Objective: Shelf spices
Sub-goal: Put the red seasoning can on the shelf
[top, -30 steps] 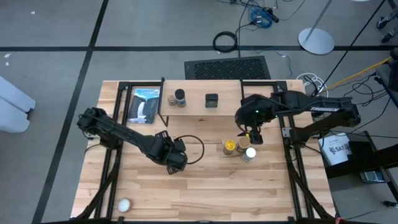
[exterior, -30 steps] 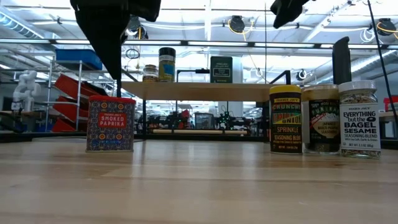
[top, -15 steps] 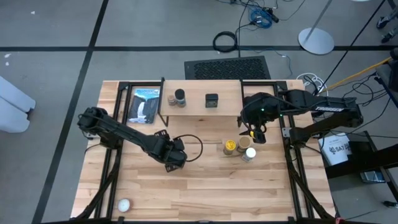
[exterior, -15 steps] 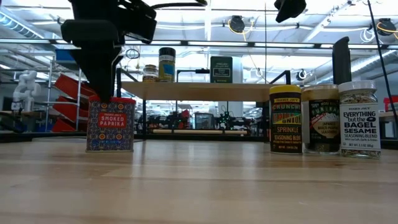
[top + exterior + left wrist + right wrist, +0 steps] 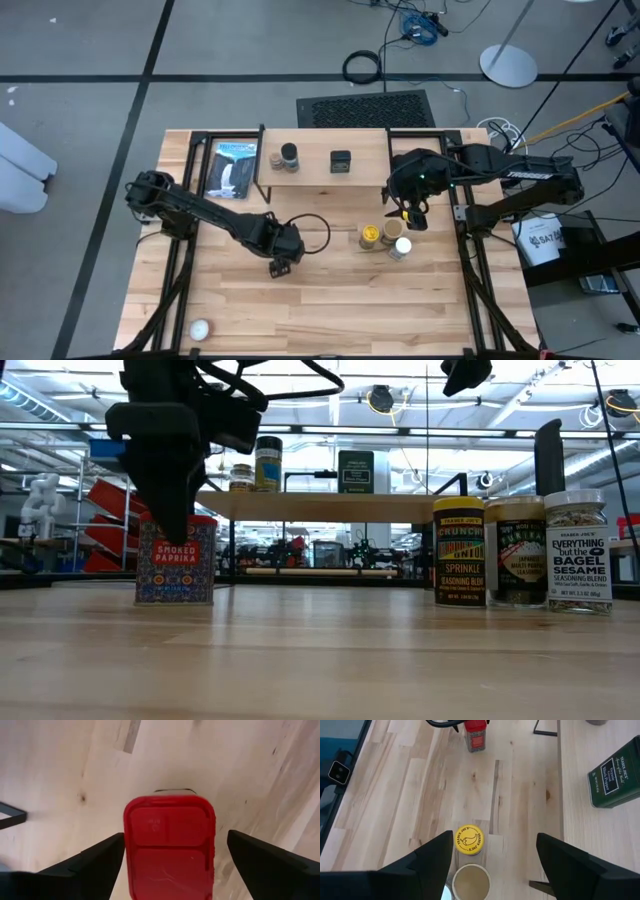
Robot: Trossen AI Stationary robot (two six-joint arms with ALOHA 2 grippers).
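Note:
The red tin (image 5: 170,845) stands upright on the table, and my left gripper (image 5: 175,839) is open above it, one finger on each side of its lid. In the low view a finger (image 5: 172,510) reaches down past the tin's (image 5: 178,568) top. My right gripper (image 5: 494,836) is open and hovers above the yellow-lidded jar (image 5: 469,840), tan-lidded jar (image 5: 471,881) and white-lidded jar (image 5: 401,247), touching none. On the shelf (image 5: 315,172) stand the black square tin (image 5: 340,160) and small dark-lidded jar (image 5: 289,155). My left gripper comes at the red tin from above, pointing down, with its fingers beside two opposite sides of the lid (image 5: 132,845). One finger (image 5: 107,852) stands right against the lid's edge; whether it touches I cannot tell. The tin stands on the table.
A flat blue-and-black package (image 5: 235,168) lies at the table's far left beside the shelf. A small white ball (image 5: 199,329) sits near the near left corner. A black cable loop (image 5: 315,235) lies by my left gripper. Bare tabletop (image 5: 340,300) spreads along the near side.
My left gripper has come down over the red tin, shifting a little toward the table's right and near edges, so its fingers now reach below the lid. My right gripper moved slightly toward the right edge, then kept still.

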